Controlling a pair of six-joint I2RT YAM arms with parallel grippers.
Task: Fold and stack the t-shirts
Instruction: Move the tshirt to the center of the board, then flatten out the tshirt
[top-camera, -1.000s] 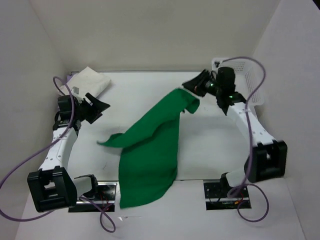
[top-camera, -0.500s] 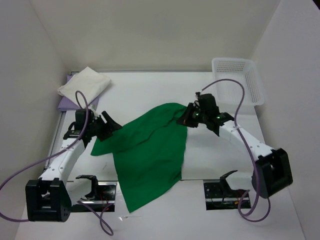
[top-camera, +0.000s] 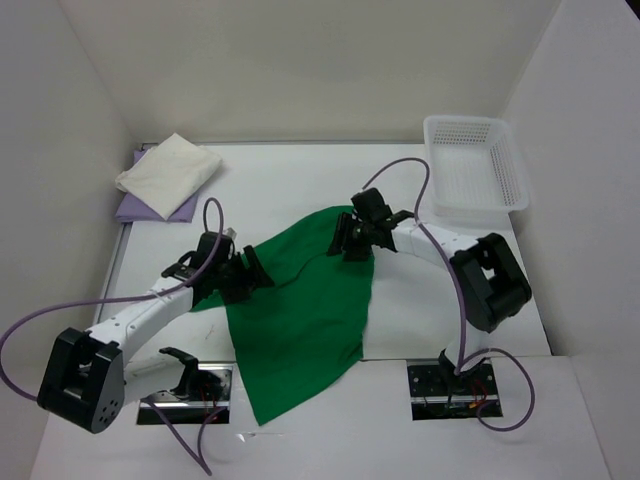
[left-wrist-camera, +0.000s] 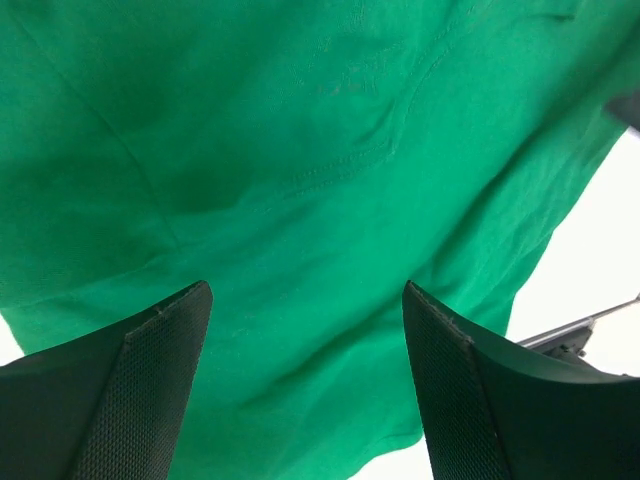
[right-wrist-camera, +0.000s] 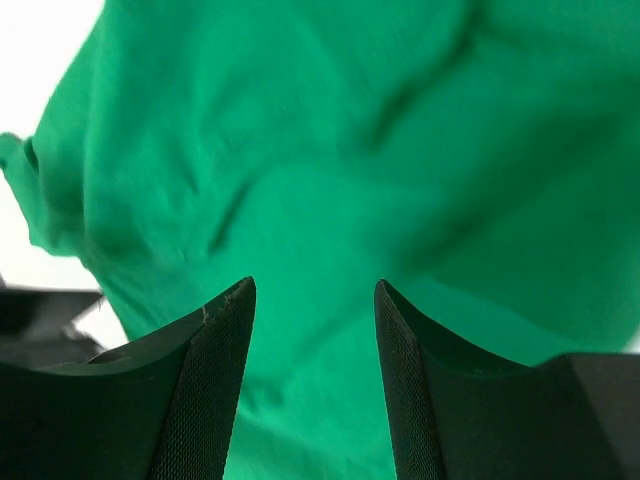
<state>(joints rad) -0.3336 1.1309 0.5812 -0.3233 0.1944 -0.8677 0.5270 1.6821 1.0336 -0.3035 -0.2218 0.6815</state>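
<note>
Where the bright green cloth t-shirt (top-camera: 300, 320) lies: centre of the top view, spread loose and rumpled on the white surface (top-camera: 300, 180). Its lower end reaches past the near edge at bottom centre, between the two arm bases.
Left pincer (top-camera: 248, 274): left of centre in the top view, at the left edge of the green shirt. In its wrist view the two dark fingers (left-wrist-camera: 160, 380) stand wide apart, and green cloth with a stitched seam fills the frame beyond the tips.
Right pincer (top-camera: 340, 240): just right of centre in the top view, at the upper right corner of the green shirt. In its wrist view the fingers (right-wrist-camera: 210, 380) are parted by a narrower gap, with blurred green folds beyond. I cannot tell whether the tips touch the cloth.
Folded cream-white cloth t-shirt (top-camera: 170, 172): upper left of the top view, at the far left corner of the surface, lying on the purple one.
Lavender-purple cloth t-shirt (top-camera: 135, 208): under the cream one, showing only along its lower edge.
White plastic lattice basket (top-camera: 470, 122): upper right of the top view, at the far right corner, well apart from the green shirt.
</note>
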